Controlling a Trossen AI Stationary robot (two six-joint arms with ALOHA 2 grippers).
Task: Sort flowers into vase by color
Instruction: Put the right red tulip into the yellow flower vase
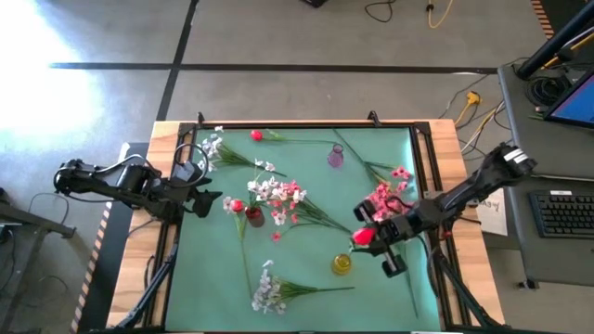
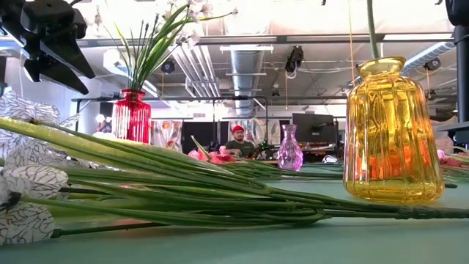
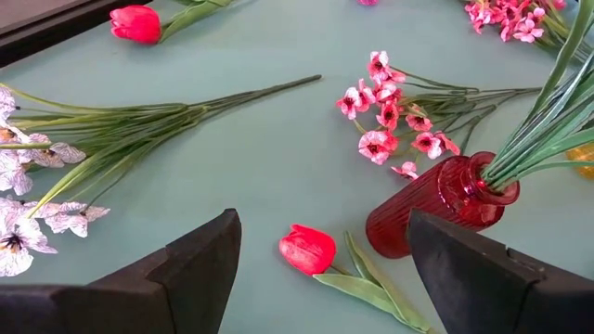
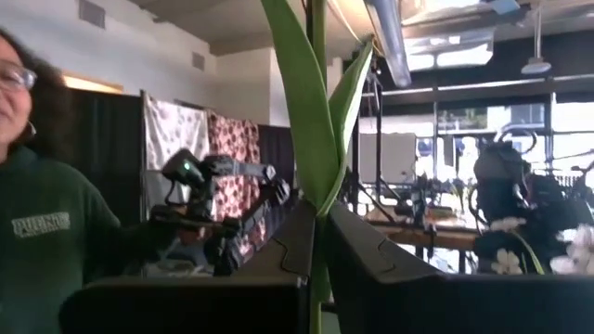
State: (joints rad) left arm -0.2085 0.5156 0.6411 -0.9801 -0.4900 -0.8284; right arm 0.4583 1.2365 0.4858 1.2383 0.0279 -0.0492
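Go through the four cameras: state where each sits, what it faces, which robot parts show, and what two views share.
High view: above the table, looking straight down; both arms show, left gripper and right gripper over the green mat.
Low view: at tabletop height, looking level past the yellow vase into the room.
Left wrist view: looks down past open fingers at the red vase.
Right wrist view: looks level past fingers shut on a green stem.
Shared: the red vase shows in the high, low and left wrist views.
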